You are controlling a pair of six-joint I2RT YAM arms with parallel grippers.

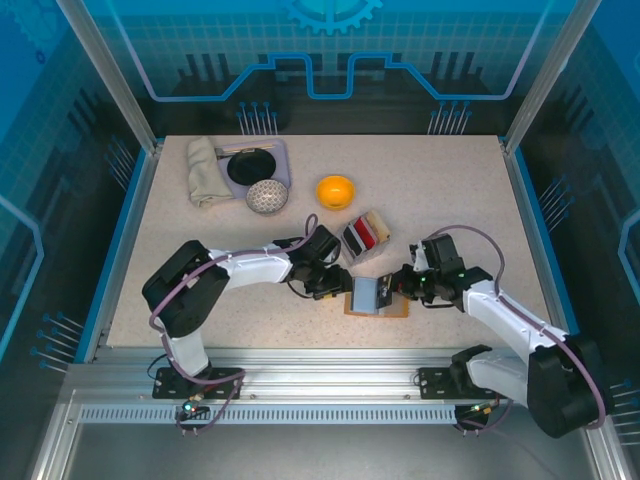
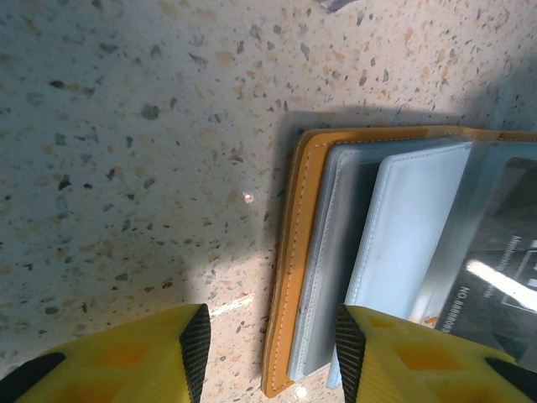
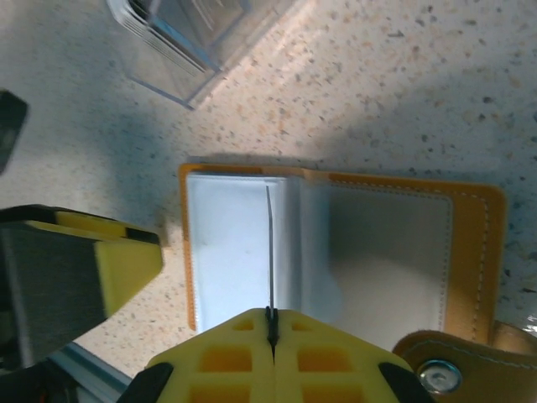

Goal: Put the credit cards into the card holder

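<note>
Speckled beige table [image 1: 450,200]. Far left: folded cloth [image 1: 205,170], lavender tray [image 1: 283,150] with black dish [image 1: 250,166], and grey mesh ball [image 1: 267,196]. Orange bowl [image 1: 335,190] sits mid-table. Clear-grey slotted tray [image 3: 168,59] holds credit cards [image 1: 366,234] on edge, red, black and beige, just behind card holder [image 1: 390,310].

Card holder lies open and flat near the front edge, between both arms. Long axis runs left-right, snap tab [image 3: 436,375] at the right-arm end.

Left gripper [image 2: 273,346] has fingers apart, one over the table and one over the holder, straddling its stitched edge and gripping nothing. Right gripper [image 3: 271,336] has fingers pressed together on thin leaf [image 3: 270,252], which stands edge-on over the inner pockets. Card or pocket sleeve, cannot tell.
</note>
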